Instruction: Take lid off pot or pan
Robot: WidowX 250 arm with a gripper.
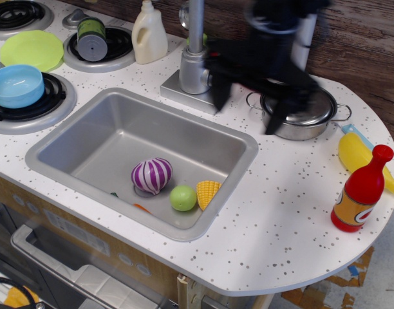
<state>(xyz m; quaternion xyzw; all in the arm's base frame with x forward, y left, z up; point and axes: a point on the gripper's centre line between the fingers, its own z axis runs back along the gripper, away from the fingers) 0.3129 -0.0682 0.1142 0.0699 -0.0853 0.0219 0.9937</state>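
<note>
The shiny steel pot (308, 131) stands on the counter at the back right, with a wire loop handle showing on its right side. The steel lid (320, 107) sits on it, and only part of it shows. The knob is hidden behind the arm. My black gripper (247, 108) is motion-blurred and hangs just left of and over the pot. Its two fingers are spread wide apart and hold nothing. One finger (220, 96) is near the faucet base and the other is at the pot's front left rim.
The sink (68, 132) holds a purple striped onion (151, 175), a green lime (183, 197) and a corn piece (207, 190). A faucet (194, 61) stands left of the pot. A red bottle (360, 192) and a yellow toy (355, 153) are at the right. A blue bowl (15, 85) sits on the left burner.
</note>
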